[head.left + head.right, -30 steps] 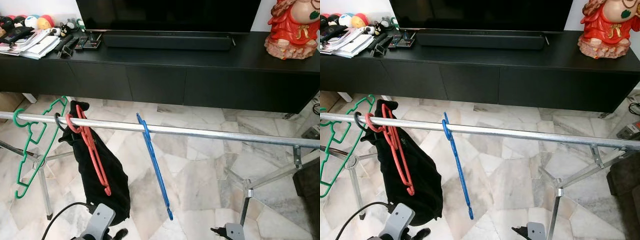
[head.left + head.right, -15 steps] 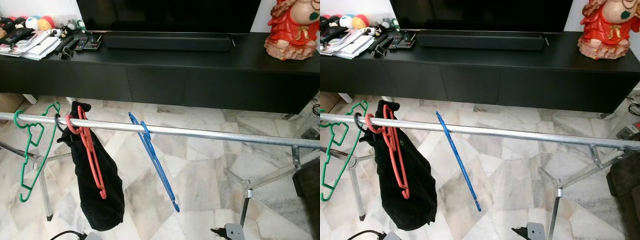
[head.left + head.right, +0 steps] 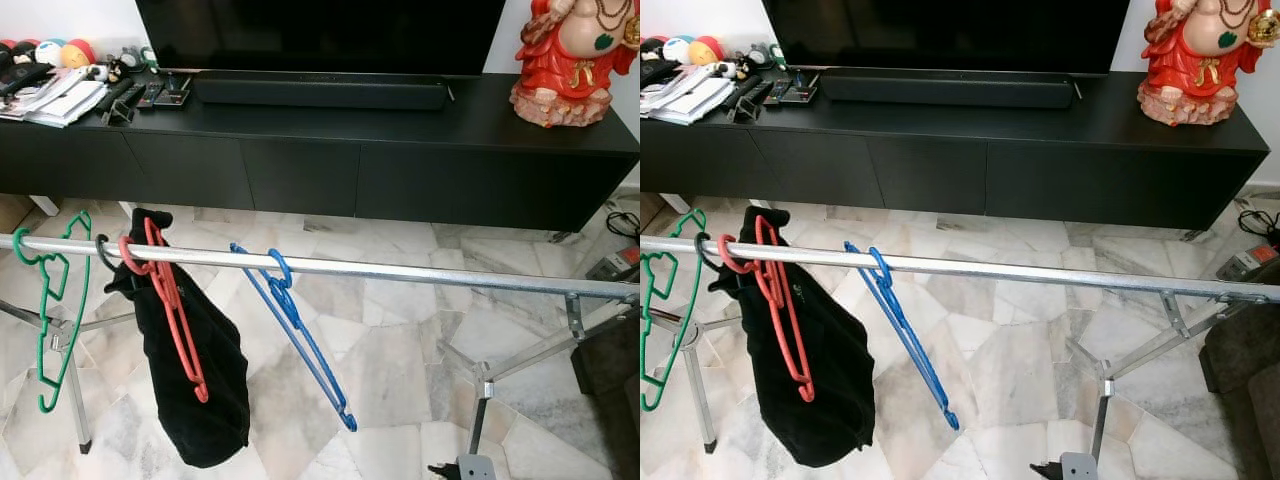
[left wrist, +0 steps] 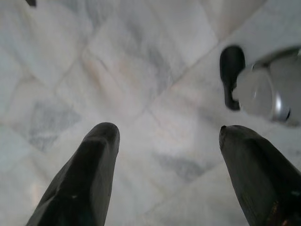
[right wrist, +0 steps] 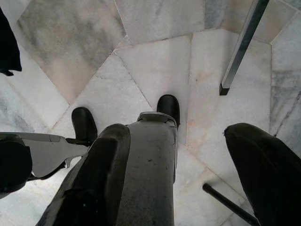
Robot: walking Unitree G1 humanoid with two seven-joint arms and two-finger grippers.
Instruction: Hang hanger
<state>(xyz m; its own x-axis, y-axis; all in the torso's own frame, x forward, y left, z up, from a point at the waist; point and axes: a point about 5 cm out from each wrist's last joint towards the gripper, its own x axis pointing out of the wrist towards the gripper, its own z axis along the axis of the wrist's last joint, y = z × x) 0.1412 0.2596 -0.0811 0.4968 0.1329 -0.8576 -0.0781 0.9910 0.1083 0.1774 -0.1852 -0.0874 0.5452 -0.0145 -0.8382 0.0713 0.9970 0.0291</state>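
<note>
A blue hanger [image 3: 296,335] hangs by its hook on the silver rail [image 3: 440,273], free of both grippers and slanting down to the right. Left of it on the rail hang a bare red hanger, a black hanger carrying a black garment [image 3: 205,385] and a green hanger [image 3: 52,300]. My left gripper [image 4: 167,129] is open over the marble floor with nothing between its fingers. My right gripper [image 5: 175,128] is open too, pointing down over my own legs and feet. A piece of my right arm [image 3: 470,468] pokes in at the bottom edge.
Behind the rail stands a long black TV cabinet [image 3: 330,160] with a soundbar, remotes, papers and a red figurine [image 3: 575,60]. The rail's metal legs [image 3: 530,355] spread over the floor at the right. A rack foot [image 5: 244,42] is near my feet.
The blue hanger has swung and turned on the rail, its lower end going rightward. My left arm has dropped out of the bottom of the eye views. The camera has shifted slightly.
</note>
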